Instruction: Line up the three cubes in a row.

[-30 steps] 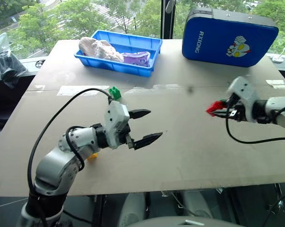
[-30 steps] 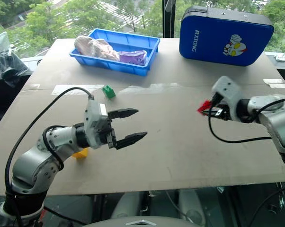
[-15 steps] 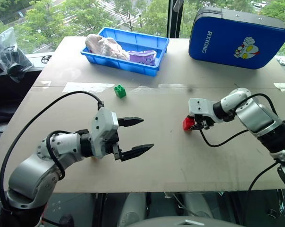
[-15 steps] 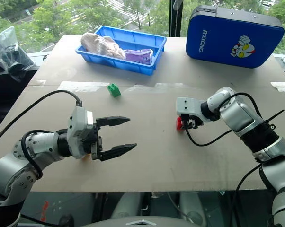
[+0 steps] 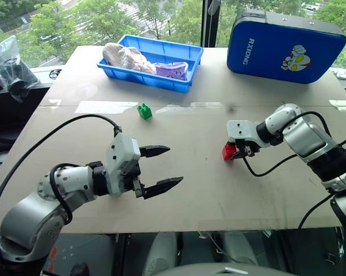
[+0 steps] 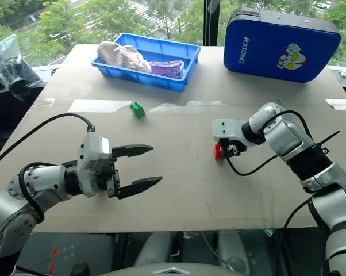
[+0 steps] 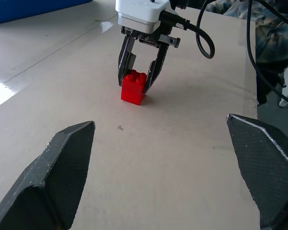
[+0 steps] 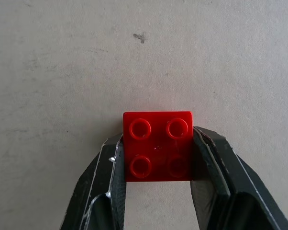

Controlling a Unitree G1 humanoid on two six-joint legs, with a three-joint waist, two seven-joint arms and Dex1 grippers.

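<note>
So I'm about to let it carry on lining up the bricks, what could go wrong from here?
The right tool is shut on the red brick, which sits on the table; opening unevenly could nudge it askew. The green brick lies far off toward the blue bin, so the row may end up crooked. The left tool hangs open well above the table, and its cable could drag across a brick when it moves.

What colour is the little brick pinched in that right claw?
Red brick, four studs on top; clearest in the right wrist view.
</note>
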